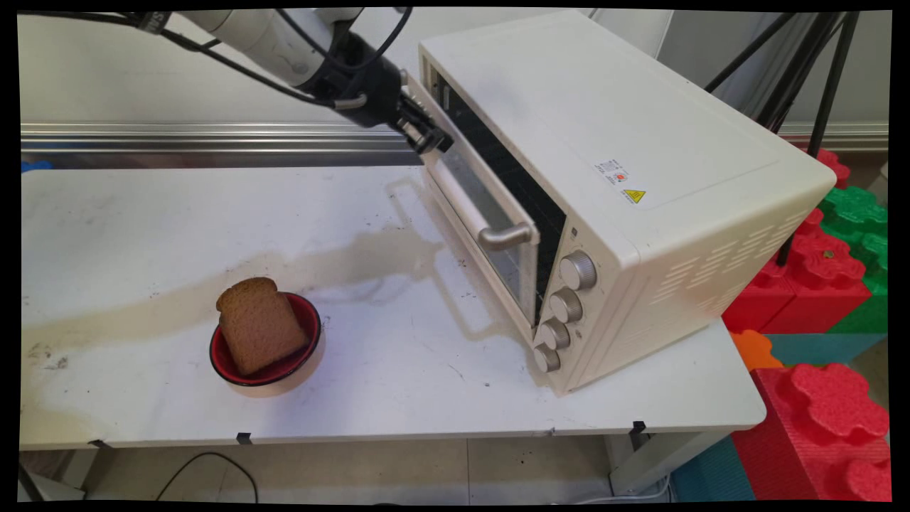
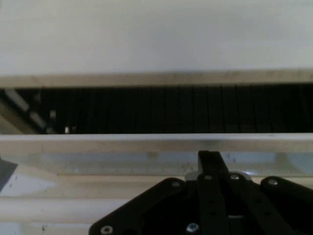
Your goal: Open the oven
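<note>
My gripper (image 1: 429, 140) is at the far upper corner of the door (image 1: 490, 227) of a cream toaster oven (image 1: 604, 142). The door stands slightly ajar, with a dark gap behind its top edge. In the hand view the gripper (image 2: 211, 159) looks shut, its fingers together, the tip resting against the door's top edge (image 2: 146, 143) with nothing between them. The dark oven interior (image 2: 146, 110) shows above that edge. The door's handle (image 1: 503, 236) lies below the gripper. A brown slice of bread (image 1: 257, 323) leans in a red bowl (image 1: 302, 359) at the table's front left, far from the gripper.
The oven stands at an angle on the right of the white table (image 1: 398, 370), with several knobs (image 1: 577, 271) at its near corner. Red and green foam blocks (image 1: 825, 270) are stacked past the table's right edge. Black tripod legs (image 1: 828, 78) rise behind the oven.
</note>
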You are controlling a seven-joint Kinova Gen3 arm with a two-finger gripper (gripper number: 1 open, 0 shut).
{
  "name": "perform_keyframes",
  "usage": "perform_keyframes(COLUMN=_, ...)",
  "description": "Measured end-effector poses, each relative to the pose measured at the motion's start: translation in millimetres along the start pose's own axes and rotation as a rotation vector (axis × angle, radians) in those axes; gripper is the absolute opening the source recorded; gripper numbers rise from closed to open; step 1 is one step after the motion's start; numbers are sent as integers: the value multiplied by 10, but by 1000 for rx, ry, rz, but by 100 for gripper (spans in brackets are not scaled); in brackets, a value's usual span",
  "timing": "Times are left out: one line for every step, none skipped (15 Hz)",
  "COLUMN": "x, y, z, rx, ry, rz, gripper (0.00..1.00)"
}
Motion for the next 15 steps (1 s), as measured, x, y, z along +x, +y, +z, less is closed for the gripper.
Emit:
perform_keyframes(x=-23, y=-3, z=-8, rx=0, ry=-6, rz=-1, gripper=0)
perform_keyframes(x=-59, y=-7, z=-21, rx=1, ry=-16, rz=-2, gripper=0)
perform_keyframes(x=-96, y=-12, z=-30, rx=0, ry=-26, rz=-2, gripper=0)
perform_keyframes(x=-142, y=-17, z=-39, rx=0, ry=-38, rz=-1, gripper=0)
perform_keyframes(x=-184, y=-20, z=-42, rx=-1, ry=-49, rz=0, gripper=0)
perform_keyframes(x=-233, y=-23, z=-45, rx=-2, ry=-61, rz=1, gripper=0)
perform_keyframes(x=-282, y=-25, z=-46, rx=-3, ry=-73, rz=4, gripper=0)
perform_keyframes(x=-325, y=-27, z=-44, rx=-4, ry=-84, rz=5, gripper=0)
perform_keyframes(x=-353, y=-29, z=-44, rx=-4, ry=-91, rz=6, gripper=0)
perform_keyframes(x=-396, y=-27, z=-45, rx=-4, ry=-101, rz=6, gripper=0)
perform_keyframes(x=-425, y=-27, z=-44, rx=-4, ry=-108, rz=6, gripper=0)
perform_keyframes(x=-463, y=38, z=-47, rx=-6, ry=-118, rz=10, gripper=0)
perform_keyframes(x=-491, y=37, z=-45, rx=-6, ry=-125, rz=10, gripper=0)
perform_keyframes(x=-540, y=33, z=-48, rx=-3, ry=-135, rz=7, gripper=0)
perform_keyframes(x=-586, y=25, z=-41, rx=-1, ry=-147, rz=6, gripper=0)
